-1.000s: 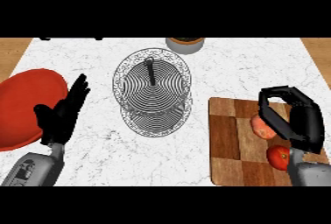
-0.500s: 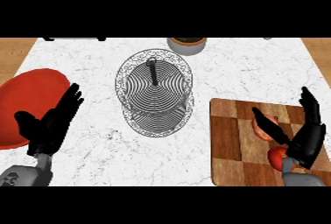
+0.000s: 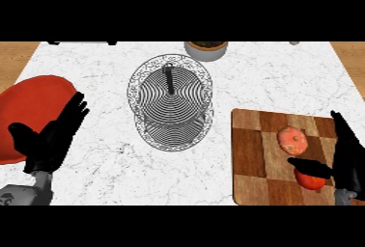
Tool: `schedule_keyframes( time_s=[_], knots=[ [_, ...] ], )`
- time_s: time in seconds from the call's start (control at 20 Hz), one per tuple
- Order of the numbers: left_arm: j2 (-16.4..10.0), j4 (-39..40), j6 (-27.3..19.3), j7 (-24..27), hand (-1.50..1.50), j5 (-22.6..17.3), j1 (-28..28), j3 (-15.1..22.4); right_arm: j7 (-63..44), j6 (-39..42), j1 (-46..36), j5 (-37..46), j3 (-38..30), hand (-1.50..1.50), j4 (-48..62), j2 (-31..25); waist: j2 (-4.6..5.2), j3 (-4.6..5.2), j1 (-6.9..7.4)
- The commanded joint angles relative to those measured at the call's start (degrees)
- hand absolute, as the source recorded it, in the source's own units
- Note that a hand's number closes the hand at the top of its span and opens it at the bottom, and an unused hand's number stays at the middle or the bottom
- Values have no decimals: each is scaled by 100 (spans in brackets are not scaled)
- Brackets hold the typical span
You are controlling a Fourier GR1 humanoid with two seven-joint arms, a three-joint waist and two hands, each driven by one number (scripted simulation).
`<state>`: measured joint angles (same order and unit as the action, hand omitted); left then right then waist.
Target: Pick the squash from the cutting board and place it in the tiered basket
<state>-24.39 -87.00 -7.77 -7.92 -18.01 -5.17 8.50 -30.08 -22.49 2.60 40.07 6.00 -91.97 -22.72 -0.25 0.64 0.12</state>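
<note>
Right hand (image 3: 349,159): pulled rightward, open, off squash (image 3: 292,140)
Left hand (image 3: 50,140): open
Cutting board (image 3: 249,159): squash, red vegetable (image 3: 311,181) (two items)
Tiered basket (image 3: 171,101): empty

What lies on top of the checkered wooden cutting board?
A pale orange round squash and a red round fruit, partly covered by the black right hand.

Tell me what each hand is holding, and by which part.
Nothing is held. The squash lies free on the cutting board; the right hand is open beside it, and the left hand is open near the red plate.
</note>
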Motion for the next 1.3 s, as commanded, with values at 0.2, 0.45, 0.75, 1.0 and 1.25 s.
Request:
schedule_keyframes(
  time_s=[0.2, 0.45, 0.75, 1.0, 1.25],
  knots=[
    [20, -255, 113, -28, 0, -42, 357, 68, -2975, 2848, -847, 15, 788, -150, -1274, -99, -15, -33, 121],
    [122, -523, -124, -585, 0, 89, 60, 27, -4146, 3250, -1931, 410, 814, -150, -1024, 530, 20, -61, 49],
    [189, -66, 314, 197, 0, 120, 427, -223, -3653, 2976, -1618, 663, 490, -150, -272, 753, 28, -62, 22],
    [359, 58, 318, 90, 0, 245, 160, -349, -3264, 2427, -1267, 1181, 533, -150, 241, 1095, 27, -64, -9],
    [133, 3, 730, -152, 0, 152, 140, -764, -2923, 2231, -1338, 1542, 313, -150, 644, 1147, 25, -64, -1]
  ],
)
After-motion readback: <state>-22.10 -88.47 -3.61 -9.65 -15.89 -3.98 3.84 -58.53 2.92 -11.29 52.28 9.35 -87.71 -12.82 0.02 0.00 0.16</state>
